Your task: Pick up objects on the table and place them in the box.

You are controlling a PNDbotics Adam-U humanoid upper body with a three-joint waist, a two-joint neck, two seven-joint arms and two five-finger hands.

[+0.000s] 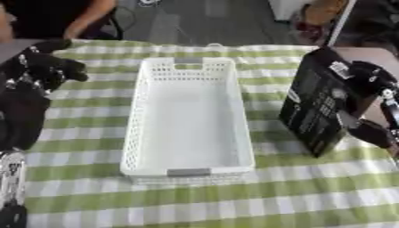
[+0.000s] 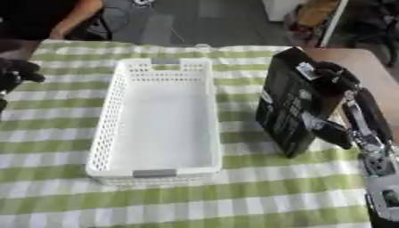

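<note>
1. Right hand (image 2: pixel 331 104): at the right of the bench, fingers and thumb curled round a black flat package (image 2: pixel 290 109), which it holds tilted on edge, lower corner at or just above the cloth
2. Left hand (image 1: pixel 48 67): at the far left, dark fingers curled, nothing in them
3. White perforated box (image 1: pixel 187 116): mid-bench, long side running away from the robot, just left of the package, apart from it
4. Bench (image 1: pixel 234 200): covered in green-and-white checked cloth

Both arms are black with silver joints, the right hand (image 2: pixel 331 89) black-fingered, its forearm silver-framed.
</note>
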